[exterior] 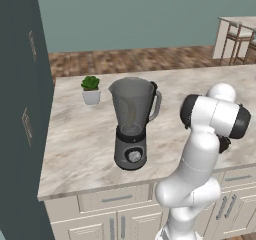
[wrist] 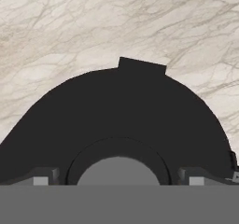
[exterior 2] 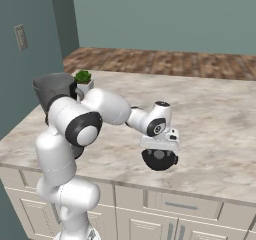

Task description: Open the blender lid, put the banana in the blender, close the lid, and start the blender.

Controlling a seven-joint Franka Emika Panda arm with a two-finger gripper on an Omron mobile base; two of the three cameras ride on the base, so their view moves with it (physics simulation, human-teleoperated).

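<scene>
- Blender lid (exterior 2: 159, 160) off the jar, lying on the marble counter (exterior 2: 220, 134) near its front edge, well to the right of the blender (exterior: 132, 121); round, dark, with a lighter grey knob (wrist: 118, 171) at centre and a small tab on the far rim.
- Gripper (exterior 2: 160, 151) directly above the lid, pointing down; fingers (wrist: 41, 177) spread wide, one either side of the knob, tips at lid level. Contact with the lid cannot be told; nothing clamped between the fingers.
- Blender upright on the counter, towards the left end; jar open at the top, handle on the right side, silver dial facing the front of the dark base.
- Pale curved shape visible through the translucent jar wall, low inside; appears to be the banana (exterior: 131, 115), though blurred by the jar.
- Small potted plant (exterior: 91, 89) standing just behind and left of the blender, apart from it.
- Tall dark wall (exterior: 20, 109) against the left end of the counter.
- Pale drawers (exterior: 115, 199) below the counter edge; wooden floor beyond.
</scene>
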